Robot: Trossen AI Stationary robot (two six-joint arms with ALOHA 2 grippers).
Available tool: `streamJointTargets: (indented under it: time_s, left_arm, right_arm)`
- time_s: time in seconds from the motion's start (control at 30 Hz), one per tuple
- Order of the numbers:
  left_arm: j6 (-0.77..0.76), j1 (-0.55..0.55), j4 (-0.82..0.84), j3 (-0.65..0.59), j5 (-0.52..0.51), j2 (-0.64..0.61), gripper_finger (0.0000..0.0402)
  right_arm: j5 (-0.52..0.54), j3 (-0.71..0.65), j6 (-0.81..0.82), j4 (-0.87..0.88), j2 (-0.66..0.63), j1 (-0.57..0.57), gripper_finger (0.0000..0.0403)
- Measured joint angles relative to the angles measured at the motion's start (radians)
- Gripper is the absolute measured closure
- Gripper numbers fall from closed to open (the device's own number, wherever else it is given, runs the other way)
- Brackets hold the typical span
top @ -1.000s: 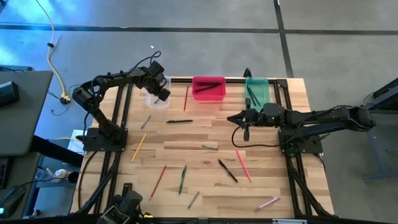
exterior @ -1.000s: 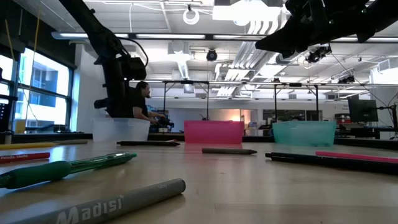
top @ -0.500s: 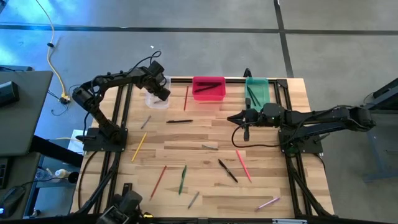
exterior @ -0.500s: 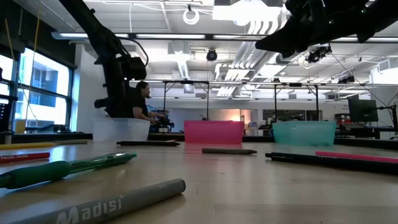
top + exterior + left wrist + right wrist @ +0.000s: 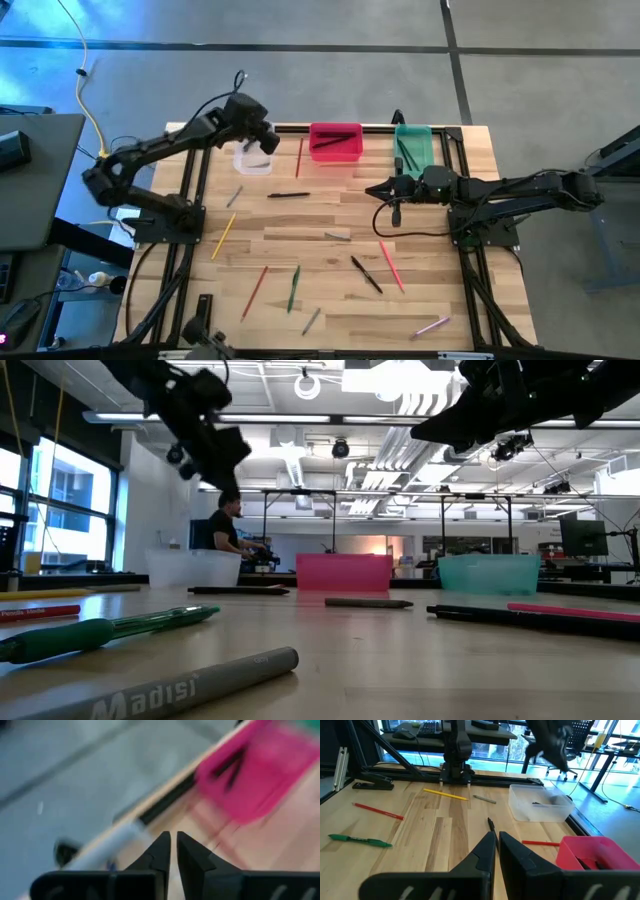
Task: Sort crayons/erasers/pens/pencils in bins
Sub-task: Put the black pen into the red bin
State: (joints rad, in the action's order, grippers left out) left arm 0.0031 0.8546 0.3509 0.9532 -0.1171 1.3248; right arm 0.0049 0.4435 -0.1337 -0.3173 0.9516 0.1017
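Crayons, pens and pencils lie scattered over the wooden table (image 5: 440,290) in the high view: yellow pencil (image 5: 223,235), red pencil (image 5: 255,291), green pen (image 5: 294,287), black pen (image 5: 365,274), pink stick (image 5: 391,265). Three bins along the far edge: clear bin (image 5: 250,160), pink bin (image 5: 335,142) with dark sticks inside, green bin (image 5: 414,146). Left gripper (image 5: 268,143) hovers over the clear bin's far side, fingers together, nothing held. Right gripper (image 5: 375,190) sits mid-table near the green bin, pinched shut, empty.

Low view: green pen (image 5: 105,630) and grey marker (image 5: 170,685) close to the camera, black pen (image 5: 530,617) on the right, bins in a row behind: clear bin (image 5: 195,568), pink bin (image 5: 343,572), green bin (image 5: 489,572). Left gripper (image 5: 205,435) up high above the clear bin. A person (image 5: 222,525) stands in the room behind.

Left wrist view: blurred; fingers (image 5: 160,852) nearly touching, nothing between, pink bin (image 5: 255,775) beyond.

Right wrist view: fingers (image 5: 487,850) closed and empty above the table; clear bin (image 5: 540,804), pink bin (image 5: 590,852), yellow pencil (image 5: 445,794), red pencil (image 5: 377,811), green pen (image 5: 360,840) ahead.
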Motion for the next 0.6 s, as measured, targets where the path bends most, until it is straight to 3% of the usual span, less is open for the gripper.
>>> streamJointTargets:
  time_s: [0.3, 0.6]
  left_arm:
    - [0.001, -0.201, -0.445, -0.255, 0.072, -0.188, 0.04]
    - [-0.001, -0.395, -0.966, -0.569, 0.214, -0.218, 0.0401]
  right_arm:
    - [0.0, 0.0, 0.002, 0.0, 0.0, 0.0, 0.0387]
    - [0.0, 0.0, 0.077, 0.0, 0.0, 0.0, 0.0387]
